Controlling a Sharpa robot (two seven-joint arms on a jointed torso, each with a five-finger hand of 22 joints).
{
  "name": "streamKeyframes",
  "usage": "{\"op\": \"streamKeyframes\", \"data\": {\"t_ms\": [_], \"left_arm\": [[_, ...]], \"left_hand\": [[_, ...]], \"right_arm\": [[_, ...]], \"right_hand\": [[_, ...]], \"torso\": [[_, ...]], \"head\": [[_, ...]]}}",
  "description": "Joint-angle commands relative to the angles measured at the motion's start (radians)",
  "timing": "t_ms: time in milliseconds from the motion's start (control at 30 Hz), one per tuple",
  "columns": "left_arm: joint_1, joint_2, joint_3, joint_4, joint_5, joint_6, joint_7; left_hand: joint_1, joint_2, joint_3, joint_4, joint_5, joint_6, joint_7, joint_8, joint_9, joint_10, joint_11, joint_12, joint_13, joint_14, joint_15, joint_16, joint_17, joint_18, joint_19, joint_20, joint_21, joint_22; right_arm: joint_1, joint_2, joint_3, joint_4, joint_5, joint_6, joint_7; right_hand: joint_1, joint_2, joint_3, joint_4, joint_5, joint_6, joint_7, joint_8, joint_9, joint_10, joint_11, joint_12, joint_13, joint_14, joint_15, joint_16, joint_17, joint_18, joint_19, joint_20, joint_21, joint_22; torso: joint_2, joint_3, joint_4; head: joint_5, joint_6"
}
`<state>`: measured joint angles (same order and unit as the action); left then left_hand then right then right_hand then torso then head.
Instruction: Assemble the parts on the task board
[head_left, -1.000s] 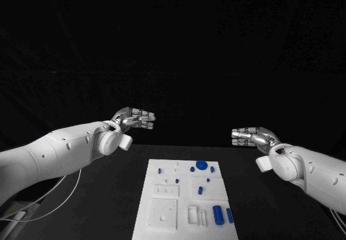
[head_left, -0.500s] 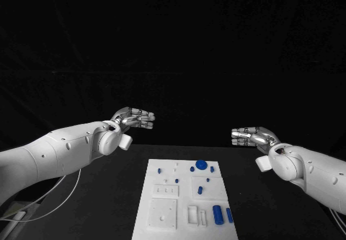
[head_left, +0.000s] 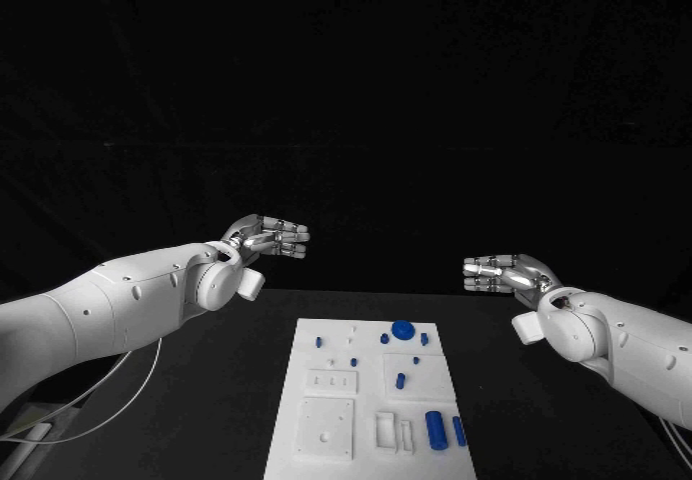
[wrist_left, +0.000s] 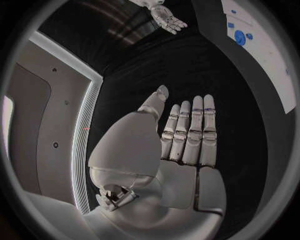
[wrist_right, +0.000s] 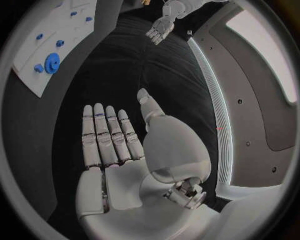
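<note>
No assembly step had begun. The silver left hand (head_left: 268, 238) and silver right hand (head_left: 505, 273) hovered empty, fingers extended, beyond the white rectangular task board (head_left: 329, 352) at 6 o'clock. Its small blue parts (head_left: 402, 328) lay untouched; next, one hand must descend and grasp one.

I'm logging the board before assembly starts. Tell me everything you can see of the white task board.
The task board is a long white plate lying flat on the black table, between the two arms. Its surface carries raised white rectangular blocks and small recesses. Blue parts sit on it: a round gear-like piece at the far end, small pegs mid-board, and two cylinders lying flat near the close right corner. Neither hand touches it; it looks like matte plastic.
</note>
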<state>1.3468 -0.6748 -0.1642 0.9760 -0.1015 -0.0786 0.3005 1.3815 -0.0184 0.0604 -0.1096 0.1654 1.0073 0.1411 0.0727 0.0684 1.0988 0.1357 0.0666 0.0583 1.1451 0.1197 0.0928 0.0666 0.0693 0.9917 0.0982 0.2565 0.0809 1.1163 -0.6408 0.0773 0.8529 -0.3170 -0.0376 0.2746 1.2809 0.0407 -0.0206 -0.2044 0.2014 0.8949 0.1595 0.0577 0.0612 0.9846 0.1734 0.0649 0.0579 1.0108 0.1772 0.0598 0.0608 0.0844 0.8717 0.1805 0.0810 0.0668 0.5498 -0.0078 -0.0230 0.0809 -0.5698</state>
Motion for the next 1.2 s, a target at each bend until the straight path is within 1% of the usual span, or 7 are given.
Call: {"op": "streamKeyframes", "data": {"t_ms": [33, 300, 467, 600, 667, 867, 1200], "left_arm": [[0.001, 0.001, 0.001, 0.001, 0.007, 0.006, 0.015], [0.001, -0.004, 0.001, 0.0, 0.009, 0.006, 0.015], [0.001, -0.003, 0.001, -0.003, 0.009, 0.005, 0.014], [0.001, -0.002, 0.001, -0.002, 0.009, 0.006, 0.015], [0.001, 0.0, 0.001, -0.003, 0.009, 0.006, 0.015], [0.001, 0.001, 0.001, -0.003, 0.009, 0.006, 0.016], [0.001, -0.006, 0.001, -0.001, 0.01, 0.004, 0.016]], "left_hand": [[0.003, 0.009, -0.001, -0.004, -0.004, -0.002, 0.003, -0.004, 0.0, -0.007, -0.002, -0.003, 0.001, -0.001, -0.001, -0.002, -0.001, 0.009, 0.001, 0.004, 0.004, -0.002], [0.003, 0.009, -0.001, -0.004, -0.004, -0.002, 0.003, -0.004, 0.0, -0.007, -0.002, -0.003, 0.001, -0.001, -0.001, -0.002, -0.001, 0.009, 0.001, 0.004, 0.004, -0.002], [0.003, 0.009, -0.001, -0.004, -0.004, -0.002, 0.003, -0.004, 0.0, -0.007, -0.002, -0.003, 0.001, -0.001, -0.001, -0.002, -0.001, 0.009, 0.001, 0.004, 0.004, -0.002], [0.003, 0.009, -0.001, -0.004, -0.004, -0.002, 0.003, -0.004, 0.0, -0.007, -0.002, -0.003, 0.001, -0.001, -0.001, -0.002, -0.001, 0.009, 0.001, 0.004, 0.004, -0.002], [0.003, 0.009, -0.001, -0.004, -0.004, -0.002, 0.003, -0.004, 0.0, -0.007, -0.002, -0.003, 0.001, -0.001, -0.001, -0.002, -0.001, 0.009, 0.001, 0.004, 0.004, -0.002], [0.003, 0.009, -0.001, -0.004, -0.004, -0.002, 0.003, -0.004, 0.0, -0.007, -0.002, -0.003, 0.001, -0.001, -0.001, -0.002, -0.001, 0.009, 0.001, 0.004, 0.004, -0.002], [0.002, 0.012, -0.003, -0.008, -0.004, -0.002, 0.003, -0.004, 0.0, -0.007, -0.002, -0.003, 0.001, 0.0, -0.001, -0.004, -0.001, 0.009, 0.001, 0.004, 0.005, -0.002]], "right_arm": [[0.0, 0.0, 0.001, 0.001, 0.003, 0.0, 0.012], [0.0, 0.003, 0.001, -0.002, 0.004, -0.001, 0.011], [0.0, 0.002, 0.001, -0.001, 0.004, -0.002, 0.011], [0.0, -0.001, 0.001, 0.0, 0.004, -0.002, 0.011], [0.0, -0.002, 0.001, 0.003, 0.004, -0.003, 0.011], [0.0, -0.003, 0.001, 0.004, 0.004, -0.004, 0.011], [0.0, 0.0, 0.001, 0.003, 0.005, -0.005, 0.01]], "right_hand": [[0.001, 0.007, -0.004, 0.001, 0.004, -0.002, 0.003, 0.001, -0.001, -0.003, 0.004, -0.005, 0.0, -0.005, 0.0, 0.0, -0.001, 0.013, -0.004, 0.001, -0.003, 0.0], [0.001, 0.008, -0.004, 0.0, 0.004, -0.001, 0.003, 0.001, -0.001, -0.002, 0.004, -0.005, 0.0, -0.004, 0.0, 0.0, -0.001, 0.013, -0.003, 0.001, -0.003, 0.0], [0.001, 0.008, -0.004, 0.0, 0.004, -0.001, 0.003, 0.001, -0.001, -0.002, 0.004, -0.005, 0.0, -0.004, 0.0, 0.0, -0.001, 0.013, -0.003, 0.001, -0.003, 0.0], [0.001, 0.008, -0.004, 0.0, 0.004, -0.001, 0.003, 0.001, -0.001, -0.002, 0.004, -0.005, 0.0, -0.004, 0.0, 0.0, -0.001, 0.013, -0.003, 0.001, -0.003, 0.0], [0.001, 0.008, -0.004, 0.0, 0.004, -0.001, 0.003, 0.001, -0.001, -0.002, 0.004, -0.005, 0.0, -0.004, 0.0, 0.0, -0.001, 0.013, -0.003, 0.001, -0.003, 0.0], [0.001, 0.008, -0.004, 0.0, 0.004, -0.001, 0.003, 0.001, -0.001, -0.002, 0.004, -0.005, 0.0, -0.004, 0.0, 0.0, -0.001, 0.013, -0.003, 0.001, -0.003, 0.0], [0.001, 0.008, -0.004, 0.0, 0.004, -0.001, 0.003, 0.001, -0.001, -0.002, 0.004, -0.005, 0.0, -0.004, 0.0, 0.0, -0.001, 0.013, -0.003, 0.001, -0.003, 0.0]], "torso": [[0.0, -0.0005, 0.0005], [0.001, 0.0001, -0.0028], [0.0, 0.001, -0.0011], [0.0, 0.0013, 0.0001], [0.001, 0.002, -0.0004], [0.0, -0.0001, -0.0004], [0.0, 0.0003, -0.0011]], "head": [[0.0, -0.001], [0.002, 0.001], [-0.006, 0.002], [-0.004, 0.002], [-0.007, 0.002], [-0.006, 0.004], [-0.006, 0.005]]}}
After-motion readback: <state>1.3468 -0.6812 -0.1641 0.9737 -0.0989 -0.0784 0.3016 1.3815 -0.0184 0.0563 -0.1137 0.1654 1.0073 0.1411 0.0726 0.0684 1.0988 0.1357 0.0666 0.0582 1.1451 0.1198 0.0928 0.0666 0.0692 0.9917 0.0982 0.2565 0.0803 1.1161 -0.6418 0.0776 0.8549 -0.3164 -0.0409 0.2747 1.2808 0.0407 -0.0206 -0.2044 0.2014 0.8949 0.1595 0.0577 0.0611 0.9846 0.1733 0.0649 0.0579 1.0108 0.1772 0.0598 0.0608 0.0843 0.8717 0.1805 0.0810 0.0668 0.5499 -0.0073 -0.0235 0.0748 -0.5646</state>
